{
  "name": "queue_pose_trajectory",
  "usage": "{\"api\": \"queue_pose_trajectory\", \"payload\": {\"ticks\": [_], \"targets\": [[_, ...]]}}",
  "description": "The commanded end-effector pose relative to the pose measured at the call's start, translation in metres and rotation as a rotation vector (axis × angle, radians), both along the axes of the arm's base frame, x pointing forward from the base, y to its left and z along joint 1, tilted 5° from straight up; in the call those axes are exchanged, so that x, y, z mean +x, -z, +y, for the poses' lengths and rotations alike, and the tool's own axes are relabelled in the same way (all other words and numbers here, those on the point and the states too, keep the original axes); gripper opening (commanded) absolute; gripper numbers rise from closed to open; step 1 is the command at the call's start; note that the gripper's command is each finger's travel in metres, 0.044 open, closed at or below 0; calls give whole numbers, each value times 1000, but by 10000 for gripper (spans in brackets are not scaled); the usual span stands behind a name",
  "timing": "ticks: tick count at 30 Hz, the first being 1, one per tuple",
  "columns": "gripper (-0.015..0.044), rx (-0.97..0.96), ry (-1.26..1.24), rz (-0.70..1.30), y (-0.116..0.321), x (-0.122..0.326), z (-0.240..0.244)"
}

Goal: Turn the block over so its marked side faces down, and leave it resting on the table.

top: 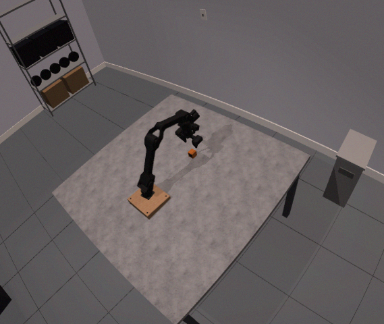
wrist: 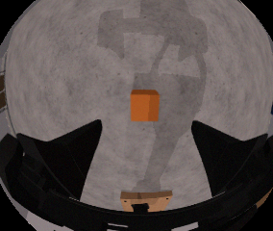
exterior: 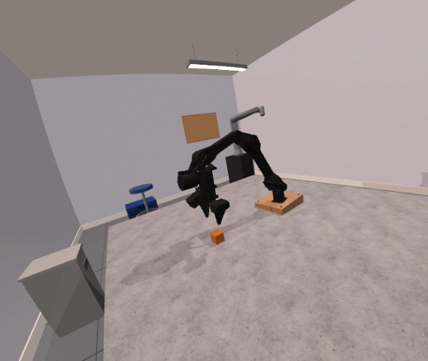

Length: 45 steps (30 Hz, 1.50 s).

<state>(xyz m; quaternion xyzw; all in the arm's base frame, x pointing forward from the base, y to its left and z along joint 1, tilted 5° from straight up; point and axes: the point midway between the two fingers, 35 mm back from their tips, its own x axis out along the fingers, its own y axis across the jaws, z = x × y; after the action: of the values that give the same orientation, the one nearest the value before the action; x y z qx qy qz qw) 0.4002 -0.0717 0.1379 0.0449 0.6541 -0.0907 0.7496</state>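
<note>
An orange block (top: 192, 153) (exterior: 217, 237) (wrist: 144, 107) rests flat on the grey table (top: 185, 226) (exterior: 283, 291). In the top view a dark mark shows on its side face towards the arm's base. Its top looks plain orange in the wrist view, and its underside is hidden. My gripper (top: 190, 143) (exterior: 213, 219) (wrist: 146, 124) is open and empty. It points down, above the block and not touching it. In the wrist view the block lies a little beyond the line between the fingertips, roughly centred between them.
The arm stands on a wooden base plate (top: 156, 200) (exterior: 295, 200) (wrist: 162, 198) fixed on the table. A grey cabinet (top: 355, 148) (exterior: 58, 291) stands on the floor beyond the table's edge. A shelf rack with boxes and a blue stool (exterior: 141, 189) are away from the table.
</note>
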Motion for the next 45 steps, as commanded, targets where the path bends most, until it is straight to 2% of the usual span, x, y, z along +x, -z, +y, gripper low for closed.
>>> {"api": "queue_pose_trajectory", "payload": {"ticks": [1,37,45], "targets": [[440,10,3,26,26,-1,0],[440,10,3,27,74,3,-5],[230,10,3,27,74,3,-5]]}}
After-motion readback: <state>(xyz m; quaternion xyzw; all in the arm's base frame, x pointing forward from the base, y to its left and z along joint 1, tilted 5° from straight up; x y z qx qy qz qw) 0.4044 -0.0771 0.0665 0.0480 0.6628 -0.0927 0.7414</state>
